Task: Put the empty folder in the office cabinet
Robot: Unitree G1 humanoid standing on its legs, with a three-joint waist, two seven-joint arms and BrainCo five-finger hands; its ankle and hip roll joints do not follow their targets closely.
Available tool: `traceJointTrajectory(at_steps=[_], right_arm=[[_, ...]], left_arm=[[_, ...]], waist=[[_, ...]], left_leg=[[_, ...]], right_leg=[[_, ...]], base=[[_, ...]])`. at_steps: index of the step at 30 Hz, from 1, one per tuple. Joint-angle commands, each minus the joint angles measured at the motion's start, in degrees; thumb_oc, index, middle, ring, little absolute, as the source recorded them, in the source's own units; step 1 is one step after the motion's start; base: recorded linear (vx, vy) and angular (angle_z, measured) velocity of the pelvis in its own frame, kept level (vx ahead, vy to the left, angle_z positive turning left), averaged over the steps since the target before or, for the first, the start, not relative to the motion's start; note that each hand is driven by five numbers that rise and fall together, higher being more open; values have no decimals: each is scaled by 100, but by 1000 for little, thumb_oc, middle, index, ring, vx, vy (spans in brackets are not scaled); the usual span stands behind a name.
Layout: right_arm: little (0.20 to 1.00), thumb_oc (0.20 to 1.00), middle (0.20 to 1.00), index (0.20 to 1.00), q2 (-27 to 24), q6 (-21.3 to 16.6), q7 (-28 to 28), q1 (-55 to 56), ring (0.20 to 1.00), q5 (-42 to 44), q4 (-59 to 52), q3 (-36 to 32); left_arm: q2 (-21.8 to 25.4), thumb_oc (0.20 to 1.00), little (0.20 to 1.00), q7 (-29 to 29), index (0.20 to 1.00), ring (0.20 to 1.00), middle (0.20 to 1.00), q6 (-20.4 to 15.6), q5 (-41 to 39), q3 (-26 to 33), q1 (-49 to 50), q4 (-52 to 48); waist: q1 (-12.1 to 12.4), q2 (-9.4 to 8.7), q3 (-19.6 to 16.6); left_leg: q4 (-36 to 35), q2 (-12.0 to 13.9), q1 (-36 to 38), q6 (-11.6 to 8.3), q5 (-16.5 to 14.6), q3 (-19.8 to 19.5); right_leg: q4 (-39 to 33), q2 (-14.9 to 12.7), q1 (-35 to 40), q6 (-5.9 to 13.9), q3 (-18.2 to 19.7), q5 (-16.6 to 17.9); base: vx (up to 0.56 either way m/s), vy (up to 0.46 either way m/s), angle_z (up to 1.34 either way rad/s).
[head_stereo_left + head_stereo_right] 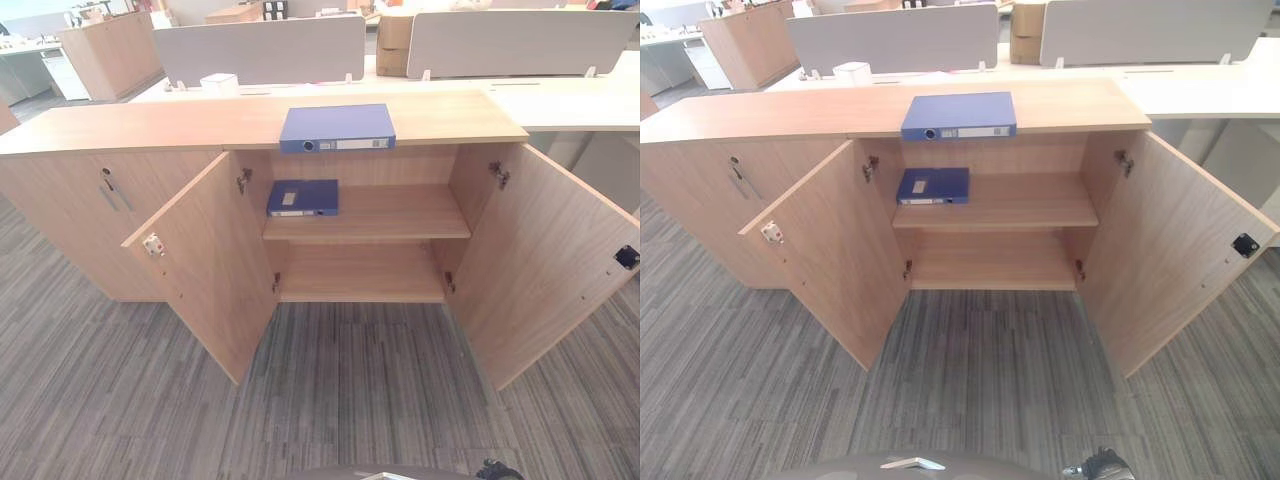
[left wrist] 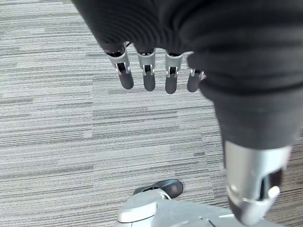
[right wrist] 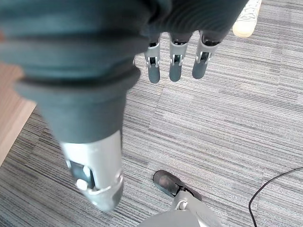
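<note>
Office floor, grey striped carpet, desks with grey divider panels behind. Low light-wood cabinet runs across the head views, its right-hand section open: left door and right door both swung out toward the camera.

Thick blue lever-arch folder lies flat on the cabinet top, at the front edge, right above the open section, spine with white label facing out. It is not inside the cabinet.

Second, thinner blue folder lies flat on the middle shelf, at its left end, near the left wall. Bottom shelf under it holds nothing visible.

Small white box on the desk behind the cabinet, well apart from the folder on top. Cardboard box further back between the dividers.

Left hand in its wrist view: fingers hang straight and relaxed over the carpet, nothing in them, touching nothing.

Right hand in its wrist view: same, fingers straight over the carpet, holding nothing. A person's white shoe sits on the carpet past the fingertips; a wood edge, likely the cabinet, shows at the side.
</note>
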Motion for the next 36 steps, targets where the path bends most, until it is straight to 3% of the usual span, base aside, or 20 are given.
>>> traceJointTrajectory(at_steps=[1,36], right_arm=[[1000,1000,1000,1000,12,-62,-161,-326,1000,-92,147,328],[1000,1000,1000,1000,144,-121,-113,-298,1000,-63,91,515]], left_arm=[[94,1000,1000,240,1000,1000,1000,-30,102,-3,-299,227],[73,1000,1000,177,1000,1000,1000,19,224,-131,-403,233]], waist=[[-13,-191,-59],[24,-255,-126]], left_leg=[[-64,284,-222,-269,-196,-82],[-64,286,-154,-270,-258,-88]], right_leg=[[-3,-251,84,429,-11,-332],[-3,-257,129,444,-33,-357]], base=[[0,0,0],[0,0,0]])
